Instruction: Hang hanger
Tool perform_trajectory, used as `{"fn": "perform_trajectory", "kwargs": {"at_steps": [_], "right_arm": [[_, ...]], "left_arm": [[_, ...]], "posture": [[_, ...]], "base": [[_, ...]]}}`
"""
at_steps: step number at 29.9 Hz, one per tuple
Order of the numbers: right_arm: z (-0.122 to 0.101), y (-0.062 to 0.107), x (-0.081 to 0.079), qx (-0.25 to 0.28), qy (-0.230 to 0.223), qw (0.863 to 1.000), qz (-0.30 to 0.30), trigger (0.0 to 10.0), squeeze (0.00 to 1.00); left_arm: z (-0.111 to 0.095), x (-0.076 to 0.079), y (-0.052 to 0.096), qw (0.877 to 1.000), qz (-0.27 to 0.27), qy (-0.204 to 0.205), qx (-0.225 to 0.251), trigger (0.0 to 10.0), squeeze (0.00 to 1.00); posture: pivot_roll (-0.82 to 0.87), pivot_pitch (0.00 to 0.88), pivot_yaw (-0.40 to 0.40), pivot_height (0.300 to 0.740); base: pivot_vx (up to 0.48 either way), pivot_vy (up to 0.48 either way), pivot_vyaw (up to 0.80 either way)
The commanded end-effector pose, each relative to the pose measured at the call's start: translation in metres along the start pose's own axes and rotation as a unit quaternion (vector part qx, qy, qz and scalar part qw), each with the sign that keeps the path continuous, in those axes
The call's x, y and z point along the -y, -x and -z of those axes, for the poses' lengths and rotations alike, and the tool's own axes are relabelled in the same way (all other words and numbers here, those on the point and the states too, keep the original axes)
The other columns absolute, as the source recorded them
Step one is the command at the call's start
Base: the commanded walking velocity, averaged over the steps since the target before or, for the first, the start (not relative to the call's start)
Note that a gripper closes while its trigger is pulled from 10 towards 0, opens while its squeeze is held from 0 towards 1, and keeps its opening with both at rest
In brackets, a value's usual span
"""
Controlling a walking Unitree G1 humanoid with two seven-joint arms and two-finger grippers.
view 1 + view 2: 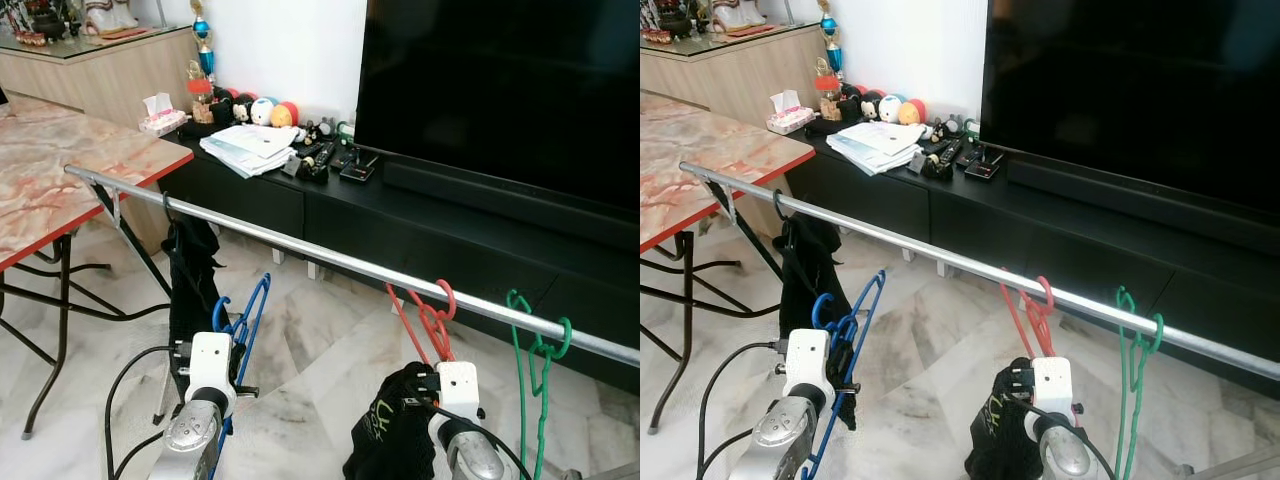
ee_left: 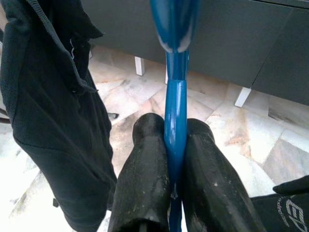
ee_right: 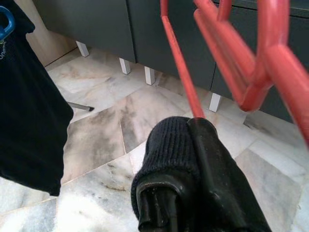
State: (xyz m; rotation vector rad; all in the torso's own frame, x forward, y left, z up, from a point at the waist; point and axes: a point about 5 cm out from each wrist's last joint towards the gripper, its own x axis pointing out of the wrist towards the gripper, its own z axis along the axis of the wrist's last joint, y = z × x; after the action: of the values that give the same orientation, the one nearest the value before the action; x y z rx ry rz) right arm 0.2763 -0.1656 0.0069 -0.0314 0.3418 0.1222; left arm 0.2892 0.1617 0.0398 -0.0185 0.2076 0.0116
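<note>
We hold the blue hanger (image 1: 243, 322) pinched tight between the fingers of our left gripper (image 2: 175, 159), its hook below the metal rail (image 1: 330, 256) and not yet over it. Our right gripper (image 3: 193, 145) is closed on dark cloth (image 1: 392, 432) under the red hanger (image 1: 428, 318), which already hangs from the rail. Next, we judge, the blue hook must rise above the rail and drop onto it.

Right hand (image 3: 193, 145) gripping red hanger (image 3: 227, 58), black cloth (image 3: 169, 150), marble floor (image 3: 96, 130)

Red hanger (image 3: 227, 63) top beyond right wrist frame.
</note>
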Motion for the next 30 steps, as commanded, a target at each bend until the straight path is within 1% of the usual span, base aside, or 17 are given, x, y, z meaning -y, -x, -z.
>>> {"fn": "perform_trajectory", "kwargs": {"at_steps": [1, 5, 9, 13, 14, 19, 22, 30], "right_arm": [[-0.003, -0.004, -0.007, 0.003, 0.002, 1.000, -0.013, 10.0, 0.00], [-0.004, -0.005, -0.016, 0.003, 0.002, 1.000, -0.027, 10.0, 0.00], [-0.001, -0.003, -0.019, 0.003, -0.001, 1.000, -0.031, 10.0, 0.00], [0.000, -0.002, -0.021, 0.003, -0.004, 1.000, -0.027, 10.0, 0.00], [-0.001, -0.002, -0.021, 0.005, -0.006, 1.000, -0.024, 10.0, 0.00], [0.000, -0.001, -0.020, 0.007, -0.009, 1.000, -0.018, 10.0, 0.00], [0.005, 0.003, -0.015, 0.000, -0.014, 1.000, -0.002, 10.0, 0.00], [0.004, 0.002, -0.012, -0.002, -0.018, 1.000, 0.013, 10.0, 0.00]], "left_arm": [[0.003, -0.007, 0.003, 1.000, -0.019, 0.011, 0.001, 10.0, 0.00], [0.002, -0.012, 0.006, 1.000, -0.026, 0.011, 0.004, 10.0, 0.00], [0.004, -0.013, 0.009, 1.000, -0.024, 0.007, 0.000, 10.0, 0.00], [0.004, -0.011, 0.006, 1.000, -0.012, -0.002, -0.005, 10.0, 0.00], [0.000, -0.010, 0.002, 1.000, -0.006, -0.005, -0.003, 10.0, 0.00], [-0.005, -0.011, -0.002, 1.000, 0.000, -0.009, 0.000, 10.0, 0.00], [-0.006, -0.008, -0.002, 1.000, 0.009, -0.012, 0.000, 10.0, 0.00], [-0.005, -0.007, -0.002, 1.000, 0.016, -0.009, -0.003, 10.0, 0.00]], "posture": [[-0.05, 0.031, -0.002, 0.740], [-0.04, 0.059, 0.004, 0.740], [-0.04, 0.052, 0.026, 0.740], [-0.05, 0.059, 0.048, 0.740], [-0.05, 0.064, 0.054, 0.740], [-0.06, 0.067, 0.069, 0.740], [-0.06, 0.066, 0.076, 0.740], [-0.05, 0.065, 0.068, 0.740]], "base": [[0.000, 0.480, 0.00], [0.000, 0.480, 0.00], [0.000, 0.480, 0.00], [0.000, 0.480, 0.00], [0.000, 0.480, 0.00], [0.000, 0.480, 0.00], [0.000, 0.480, 0.00], [0.000, 0.461, 0.00]]}}
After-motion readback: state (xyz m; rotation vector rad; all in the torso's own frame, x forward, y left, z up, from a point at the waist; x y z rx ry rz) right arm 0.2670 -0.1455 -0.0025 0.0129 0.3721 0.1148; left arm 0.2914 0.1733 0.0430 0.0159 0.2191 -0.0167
